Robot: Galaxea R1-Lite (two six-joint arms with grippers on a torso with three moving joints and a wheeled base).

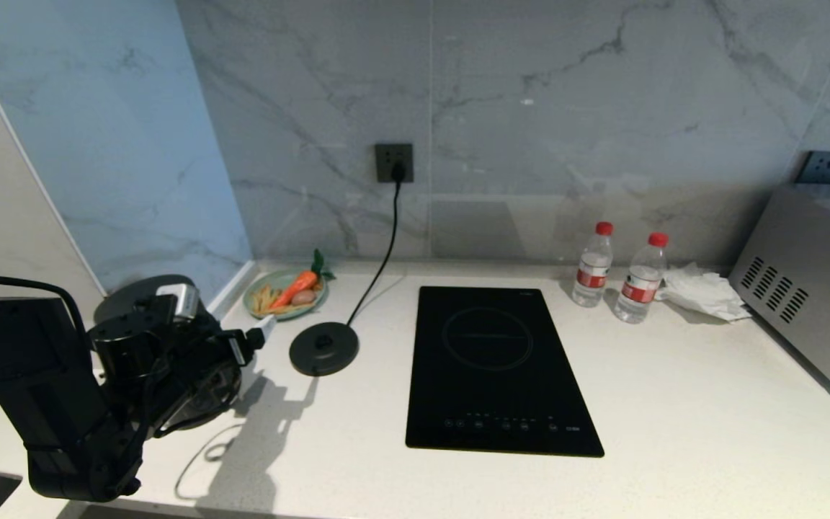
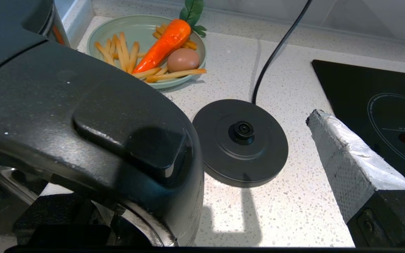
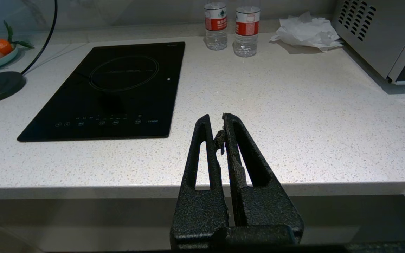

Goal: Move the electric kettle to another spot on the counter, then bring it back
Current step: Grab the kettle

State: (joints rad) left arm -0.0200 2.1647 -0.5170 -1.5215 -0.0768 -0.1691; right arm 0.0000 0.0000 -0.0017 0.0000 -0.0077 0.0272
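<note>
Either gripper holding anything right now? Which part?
Nothing held. Open left gripper sits beside the glossy black electric kettle, its visible taped finger clear of it; right gripper shut, empty.

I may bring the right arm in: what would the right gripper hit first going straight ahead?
Probably the water bottles or the wall behind them: the shut right gripper points forward, almost level, well above the counter. Depth is unclear, but the counter's front edge should pass beneath.
</note>
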